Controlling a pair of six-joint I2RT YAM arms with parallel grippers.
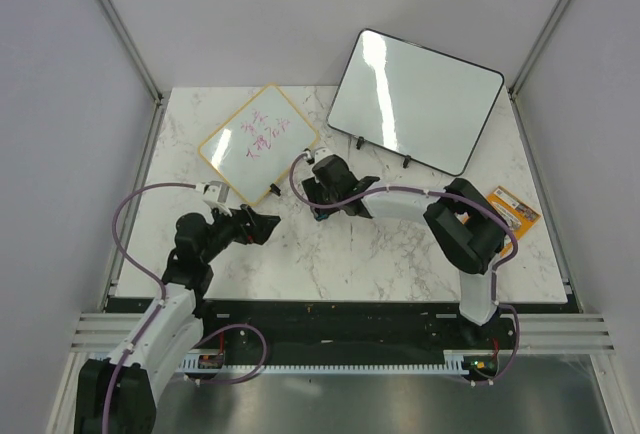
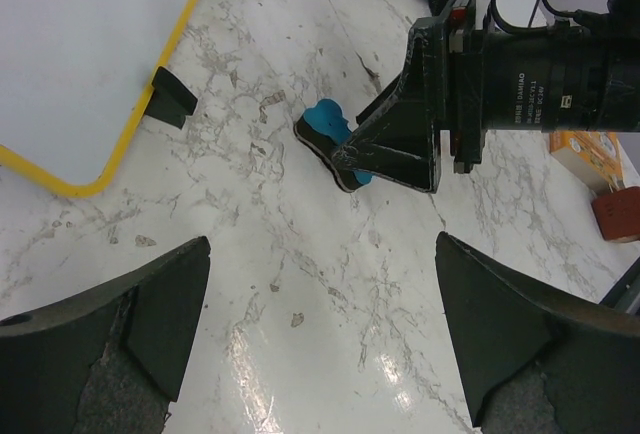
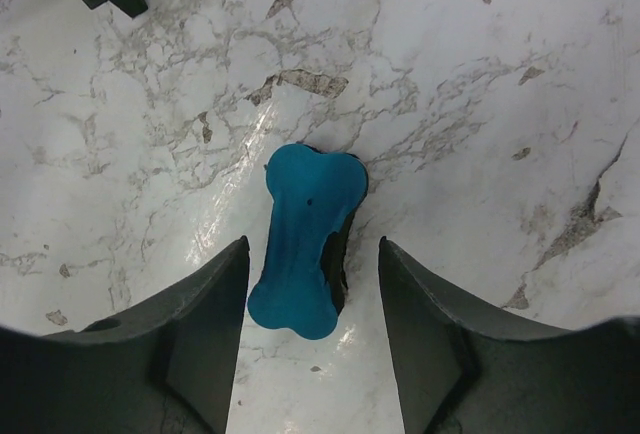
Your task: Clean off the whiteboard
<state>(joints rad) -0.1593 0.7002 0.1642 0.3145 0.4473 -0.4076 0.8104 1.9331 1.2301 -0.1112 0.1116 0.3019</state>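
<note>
Whiteboard (image 1: 258, 144) with pink writing: lies flat toward the far left corner of the table (image 1: 400, 254). Blue eraser (image 3: 305, 239): sits mid-table, between the right jaws, spread either side of it. Left jaws: spread wide, left of centre.

- A white marbled table (image 1: 400, 254) is shown.
- The yellow-framed whiteboard (image 1: 258, 144) is set at its far left.
- A larger black-framed board (image 1: 415, 99) is set at its far right.
- A blue eraser (image 3: 305, 239) is laid mid-table.
- An orange card (image 1: 513, 207) is laid near the right edge.

Black-and-white arms (image 1: 400, 202), looping purple cables (image 1: 120, 224), small white wrist lettering (image 2: 530, 94)
</note>
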